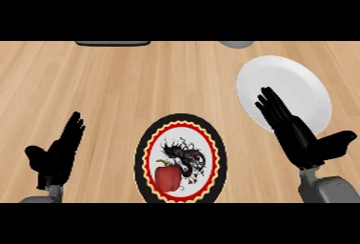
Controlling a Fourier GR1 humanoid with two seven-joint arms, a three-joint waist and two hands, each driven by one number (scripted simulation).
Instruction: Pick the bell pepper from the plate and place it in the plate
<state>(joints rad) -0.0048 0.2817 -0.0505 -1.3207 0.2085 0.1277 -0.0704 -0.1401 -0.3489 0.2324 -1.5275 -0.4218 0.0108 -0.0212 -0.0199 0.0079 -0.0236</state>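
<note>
Nearest us, our two forearms come in from the lower edge. Our left hand (57, 151) shows at the lower left, fingers straight and pointing up and slightly right, thumb out to the left; it holds nothing and lies over bare counter (105, 86). There is a strip of open wood between it and the dark plate (145, 157), and more open wood above it, all the way to the far edge.

Between the hands, close to the lower edge, sits the dark plate with its black rim, red and yellow ring and a black figure at its middle. The pepper (168, 175) lies in the plate's near left part, just beside that figure. It is red, with its stem end up and away from us; its long axis runs near to far, close to upright in the view. The plate's near rim meets the lower edge of the scene.

Our right hand (299, 136) is at the right, open as well, fingers straight and slanting up to the left, thumb spread to the right. It grips nothing. Its fingertips overlap the near left rim of the white plate (295, 81).

The white plate lies farther off at the right, well apart from the dark plate, with bare wood between them.

At the far edge we see a dark flat thing (112, 43) at left and a grey rounded thing (236, 44) at right, both cut off.
</note>
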